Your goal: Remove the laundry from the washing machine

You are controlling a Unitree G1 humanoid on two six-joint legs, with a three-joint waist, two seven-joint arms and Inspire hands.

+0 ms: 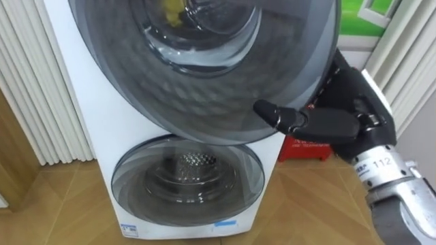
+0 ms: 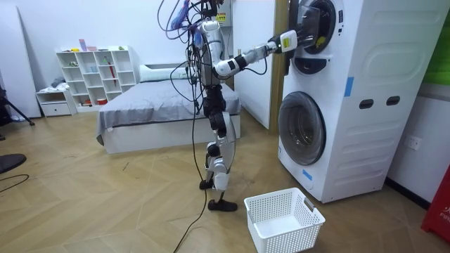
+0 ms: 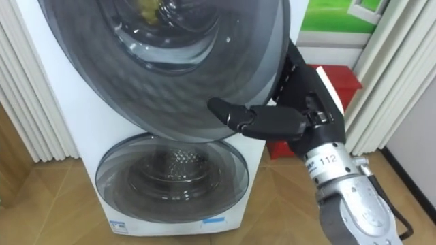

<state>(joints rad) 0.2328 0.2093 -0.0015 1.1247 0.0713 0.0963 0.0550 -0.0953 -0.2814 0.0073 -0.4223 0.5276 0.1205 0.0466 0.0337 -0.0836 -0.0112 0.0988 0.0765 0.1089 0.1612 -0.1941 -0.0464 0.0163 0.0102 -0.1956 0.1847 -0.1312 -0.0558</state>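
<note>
Right hand (image 1: 335, 122): at right rim of upper door (image 1: 204, 88); its hold we cannot tell. Clothes (image 1: 170, 10): seemingly the yellow patch, far behind the glass. Risk: hand slips, door swings shut.

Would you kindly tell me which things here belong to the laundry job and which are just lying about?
Job: tall white stacked washing machine; its upper round grey glass door; black right hand at that door's edge; white plastic lattice basket.
Lying about: grey bed; white cube shelf; red box.
</note>
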